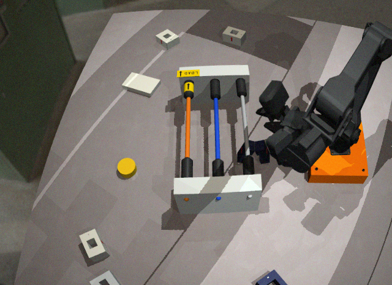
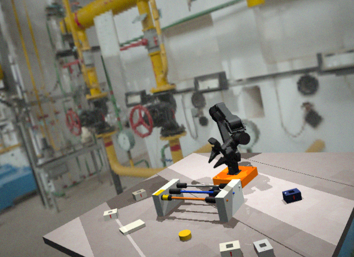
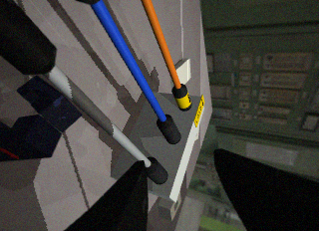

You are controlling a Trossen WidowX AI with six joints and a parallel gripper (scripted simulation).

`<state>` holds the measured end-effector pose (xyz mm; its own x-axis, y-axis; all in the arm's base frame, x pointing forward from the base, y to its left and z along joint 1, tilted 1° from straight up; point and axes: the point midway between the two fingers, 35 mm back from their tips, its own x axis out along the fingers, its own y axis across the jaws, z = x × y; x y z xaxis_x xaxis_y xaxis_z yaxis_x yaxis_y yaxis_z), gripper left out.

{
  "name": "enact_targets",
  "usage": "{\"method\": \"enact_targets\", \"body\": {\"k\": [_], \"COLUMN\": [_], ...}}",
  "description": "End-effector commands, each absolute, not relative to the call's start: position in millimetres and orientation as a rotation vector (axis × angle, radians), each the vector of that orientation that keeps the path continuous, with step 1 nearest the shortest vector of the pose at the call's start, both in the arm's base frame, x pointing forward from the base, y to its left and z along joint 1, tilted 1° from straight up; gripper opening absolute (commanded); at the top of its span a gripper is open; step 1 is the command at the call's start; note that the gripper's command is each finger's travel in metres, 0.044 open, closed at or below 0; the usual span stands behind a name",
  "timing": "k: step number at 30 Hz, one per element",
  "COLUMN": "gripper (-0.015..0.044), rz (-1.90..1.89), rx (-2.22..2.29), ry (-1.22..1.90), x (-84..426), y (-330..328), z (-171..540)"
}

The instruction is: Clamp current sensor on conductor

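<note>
The open split-core sensor [image 1: 262, 152] [image 3: 37, 136], dark navy with its halves spread, stands on the table by the grey conductor's near end; the exterior view mostly hides it. A red mark shows on it, but its arrow's direction is unreadable. The LOAD conductor [image 1: 188, 127] [image 2: 188, 198] [image 3: 161, 42] is orange, with a yellow arrow band at its far end beside the yellow LOAD label [image 1: 188, 73] [image 2: 159, 192] [image 3: 199, 112]. Nothing is clamped round it. My gripper [image 1: 262, 118] [image 2: 212, 164] [image 3: 179, 162] is open and empty, raised on the base side of the grey conductor, close to the sensor.
Blue [image 1: 217, 127] [image 2: 197, 192] [image 3: 130, 62] and grey [image 1: 244, 117] [image 2: 199, 185] [image 3: 100, 116] conductors run beside the orange one between two upright end blocks [image 1: 218, 184] [image 2: 235, 197]. Several closed blocks, a flat white block [image 1: 141, 84] [image 2: 132, 226] and a yellow disc [image 1: 127, 167] [image 2: 185, 235] lie around.
</note>
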<state>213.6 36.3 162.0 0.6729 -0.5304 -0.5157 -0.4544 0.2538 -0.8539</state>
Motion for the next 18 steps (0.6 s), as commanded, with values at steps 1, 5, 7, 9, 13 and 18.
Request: {"method": "enact_targets", "body": {"k": [1, 5, 7, 9, 13, 18], "gripper": [0.0207, 0.0312, 0.0365, 0.0417, 0.0440, 0.0440], "rz": [-0.063, -0.080, -0.092, -0.102, -0.090, -0.062], "rx": [-1.352, -1.013, -0.824, -0.650, -0.354, -0.161], "ry": [0.905, 0.870, 0.817, 0.744, 0.545, 0.323], "x": [214, 234, 249, 265, 295, 314], "y": [36, 38, 38, 37, 33, 23], "z": [162, 158, 162, 171, 203, 245]}}
